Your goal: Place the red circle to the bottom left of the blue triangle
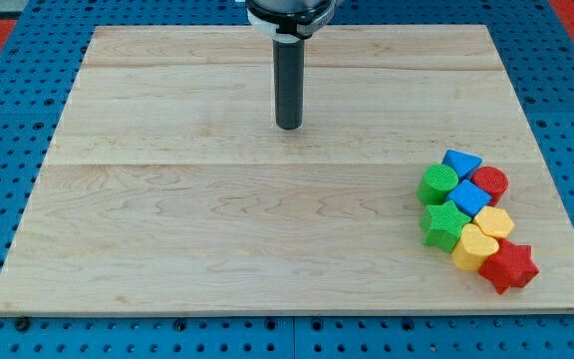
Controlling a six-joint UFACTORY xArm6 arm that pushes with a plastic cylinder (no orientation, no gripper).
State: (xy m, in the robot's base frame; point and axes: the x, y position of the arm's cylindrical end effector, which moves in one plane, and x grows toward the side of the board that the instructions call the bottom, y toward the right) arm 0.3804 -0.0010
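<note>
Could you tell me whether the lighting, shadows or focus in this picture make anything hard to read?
Camera view: even, soft light, no glare on the board; my tip casts a faint shadow, far from the blocks; the red circle and blue triangle are sharp.

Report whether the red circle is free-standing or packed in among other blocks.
Packed in. The red circle sits at the cluster's upper right, against the blue triangle and a blue block. My tip is far off, toward the view's left.

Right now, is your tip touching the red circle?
No, my tip stands well apart, up and toward the view's left of the red circle, which sits in the block cluster.
</note>
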